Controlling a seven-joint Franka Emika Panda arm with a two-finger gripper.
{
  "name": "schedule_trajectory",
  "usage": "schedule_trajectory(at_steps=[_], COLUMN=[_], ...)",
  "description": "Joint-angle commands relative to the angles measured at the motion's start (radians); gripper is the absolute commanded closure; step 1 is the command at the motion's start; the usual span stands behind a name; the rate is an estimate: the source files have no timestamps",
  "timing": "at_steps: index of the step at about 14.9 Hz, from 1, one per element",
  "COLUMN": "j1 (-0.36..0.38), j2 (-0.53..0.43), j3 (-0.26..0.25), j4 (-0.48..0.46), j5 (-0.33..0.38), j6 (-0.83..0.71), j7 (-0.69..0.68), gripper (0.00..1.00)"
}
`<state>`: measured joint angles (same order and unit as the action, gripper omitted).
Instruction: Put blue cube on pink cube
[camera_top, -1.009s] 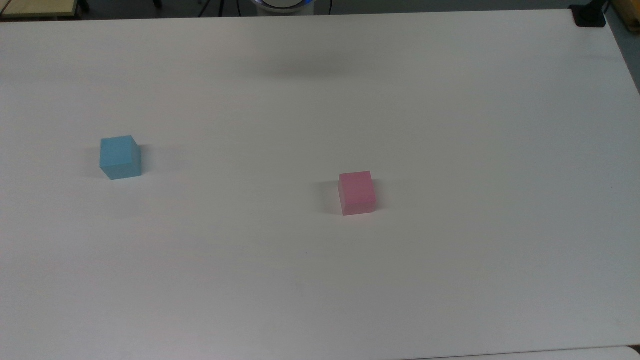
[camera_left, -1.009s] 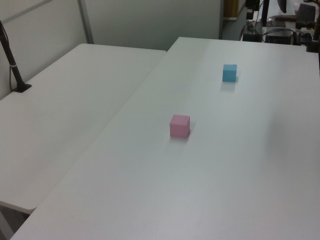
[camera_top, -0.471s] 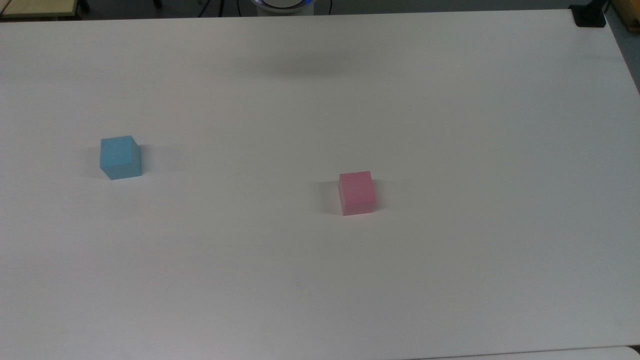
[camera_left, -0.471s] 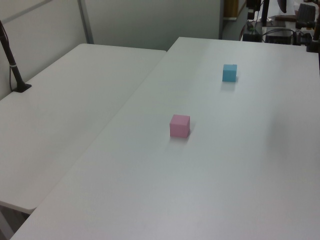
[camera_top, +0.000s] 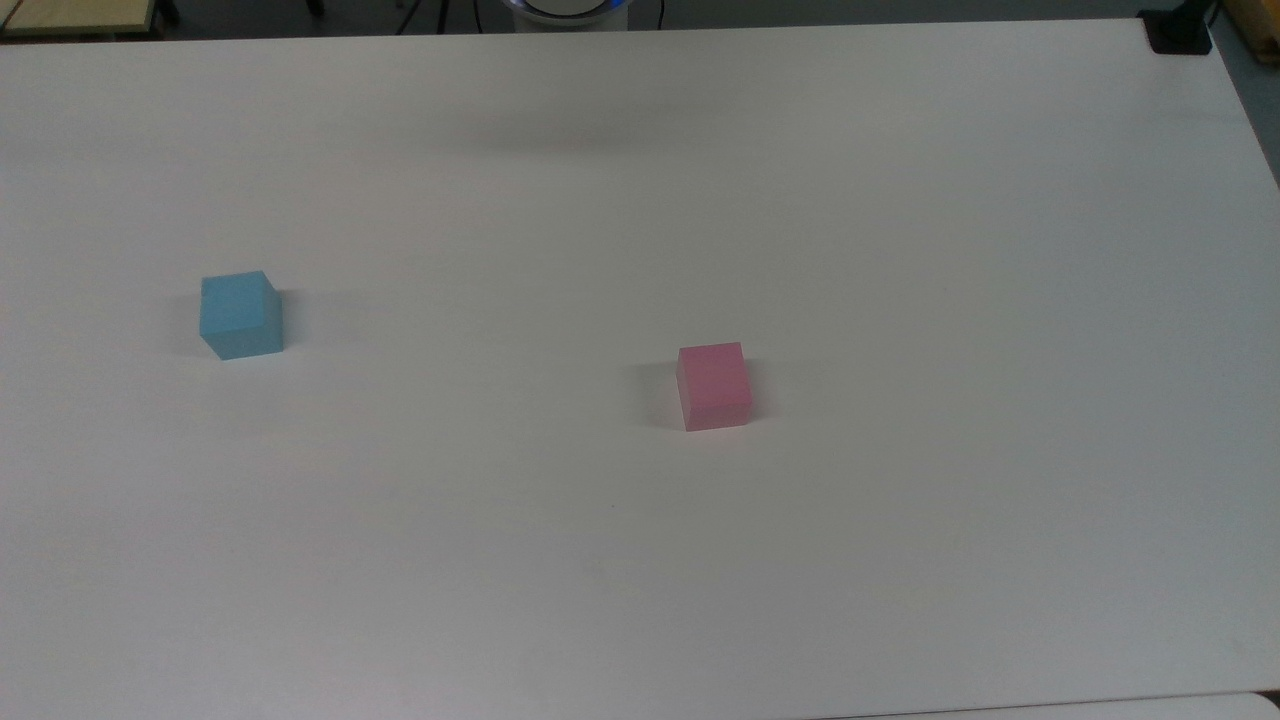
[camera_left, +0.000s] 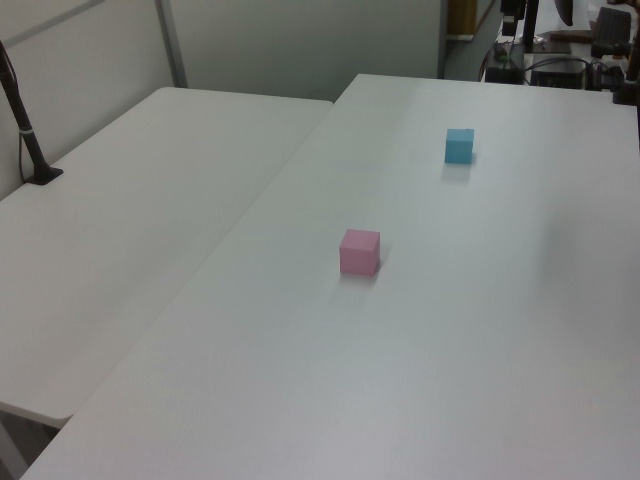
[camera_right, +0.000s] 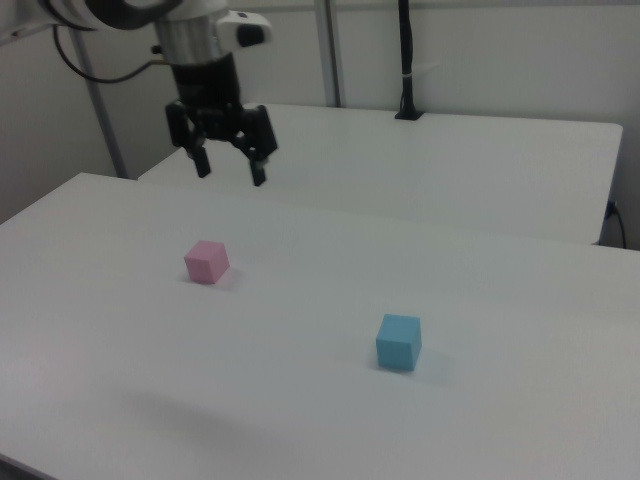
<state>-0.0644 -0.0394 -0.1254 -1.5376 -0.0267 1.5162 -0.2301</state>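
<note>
A light blue cube (camera_top: 240, 314) rests on the white table (camera_top: 900, 250) at the top view's left; it also shows as the blue cube (camera_left: 459, 145) and the blue cube (camera_right: 399, 341). Well apart from it, near the table's middle, sits the pink cube (camera_top: 714, 385), also seen as the pink cube (camera_left: 359, 251) and the pink cube (camera_right: 206, 261). In the right view my gripper (camera_right: 229, 172) hangs high in the air, above and behind the pink cube, open, with nothing between its black fingers (camera_right: 258, 168).
A second white table (camera_left: 120, 230) adjoins on the left view's left, with a black pole clamp (camera_left: 30, 150) on it. A black clamp (camera_top: 1180, 35) sits at the table's corner, at the top view's upper right. Equipment and cables (camera_left: 560, 50) stand beyond the far end.
Both cubes stay put. The arm's soft shadow near the table's far edge in the top view has faded and shifted slightly left.
</note>
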Motion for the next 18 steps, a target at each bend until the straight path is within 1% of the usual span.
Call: schedule_trajectory(at_steps=[1, 3, 5, 7, 8, 13, 18], j1=[-0.018, -0.064, -0.135, -0.176, -0.192, -0.202, -0.206], j2=[0.035, 0.076, 0.133, 0.196, 0.219, 0.349, 0.417], j3=[-0.083, -0.105, -0.105, -0.105, -0.105, -0.105, -0.099], j4=[-0.021, -0.022, -0.022, -0.021, -0.024, -0.029, -0.033], j5=[0.056, 0.123, 0.209, 0.281, 0.295, 0.298, 0.291], j6=[0.07, 0.125, 0.173, 0.218, 0.254, 0.445, 0.524], j7=[-0.231, -0.369, -0.469, -0.511, -0.511, -0.489, -0.466], gripper=[0.0, 0.0, 0.0, 0.0, 0.0, 0.0, 0.0])
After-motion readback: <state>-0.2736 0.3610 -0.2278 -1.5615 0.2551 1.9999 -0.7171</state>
